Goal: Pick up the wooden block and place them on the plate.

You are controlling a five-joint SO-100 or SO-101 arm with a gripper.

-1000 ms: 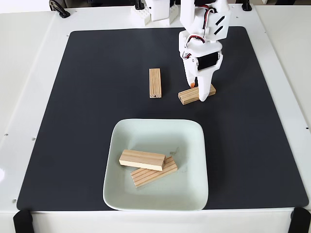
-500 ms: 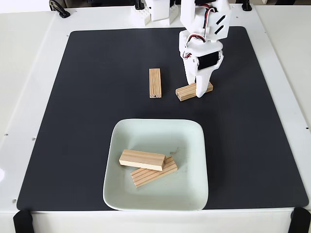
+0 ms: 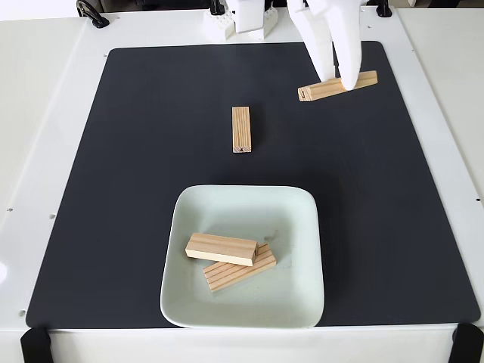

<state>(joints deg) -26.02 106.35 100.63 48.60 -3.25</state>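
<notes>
In the fixed view my white gripper [image 3: 338, 82] is shut on a wooden block [image 3: 318, 90], holding it lifted over the far right part of the black mat; the block lies nearly level, tilted slightly up to the right. A second wooden block [image 3: 241, 129] lies lengthwise on the mat to the left of it. The pale mint-green plate [image 3: 299, 302] sits at the near centre and holds two more blocks, one [image 3: 221, 249] resting across the other [image 3: 240, 269].
The black mat [image 3: 144, 174] covers most of the white table [image 3: 45, 113]. The arm's base [image 3: 242, 19] stands at the far edge, and black clamps [image 3: 34, 344] grip the near corners.
The gripper has closed on the block that lay on the mat and raised it, moving up and to the right in the view. The other blocks and the plate stayed put.
</notes>
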